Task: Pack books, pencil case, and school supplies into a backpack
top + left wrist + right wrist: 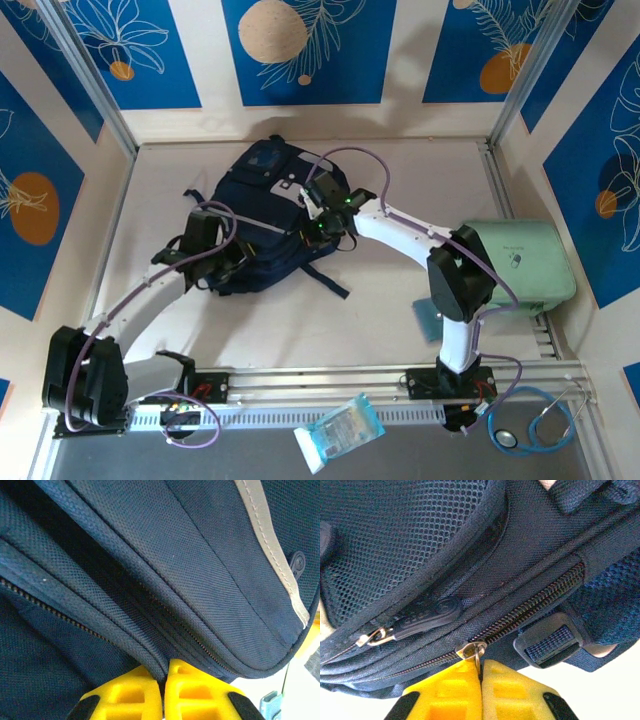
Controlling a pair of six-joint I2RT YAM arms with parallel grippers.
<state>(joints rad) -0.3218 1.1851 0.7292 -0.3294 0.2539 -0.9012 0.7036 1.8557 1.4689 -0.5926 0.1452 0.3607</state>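
Both white arms reach from the frame's bottom toward its centre, where the dark navy fabric backpack [265, 200] lies on the pale tabletop [400, 170]. The left tool [163, 680] is pinched on a fold of its fabric beside a zip, and the right tool [481, 672] is clamped on the small metal zip pull [472, 651]. Bare tabletop lies upper right and below the bag, while a mint-green rounded case [520, 262] sits at the right edge by the right arm's elbow.
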